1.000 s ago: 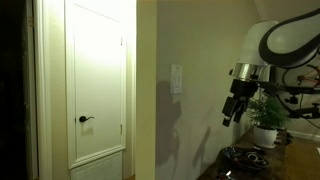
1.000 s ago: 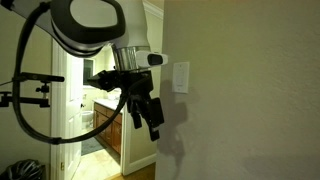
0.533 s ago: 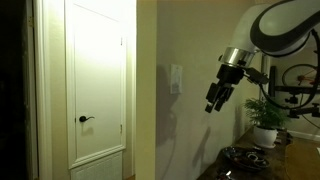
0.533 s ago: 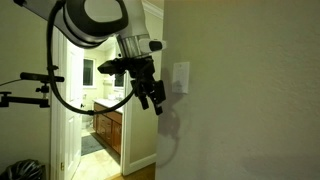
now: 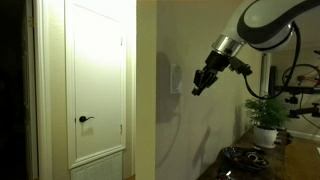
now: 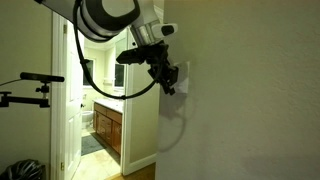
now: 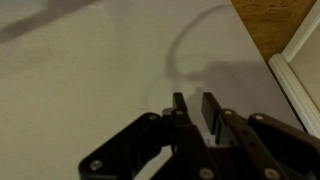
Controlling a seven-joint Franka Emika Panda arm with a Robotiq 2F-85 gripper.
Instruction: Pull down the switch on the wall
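Beige wall (image 5: 205,130), in an exterior view: pincer (image 5: 199,84) hovers just short of the switch (image 5: 176,78). In an exterior view, switch (image 6: 183,72) sits right past its tips. Wrist view: fingers (image 7: 212,110) nearly pinched together, empty. Approach step, I reckon; next I'd touch it and drag down.

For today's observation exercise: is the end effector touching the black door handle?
No, in an exterior view the end effector is up by the switch on the wall, well away from the door handle.

White panelled door (image 5: 98,60), potted plant (image 5: 266,112), dim light.
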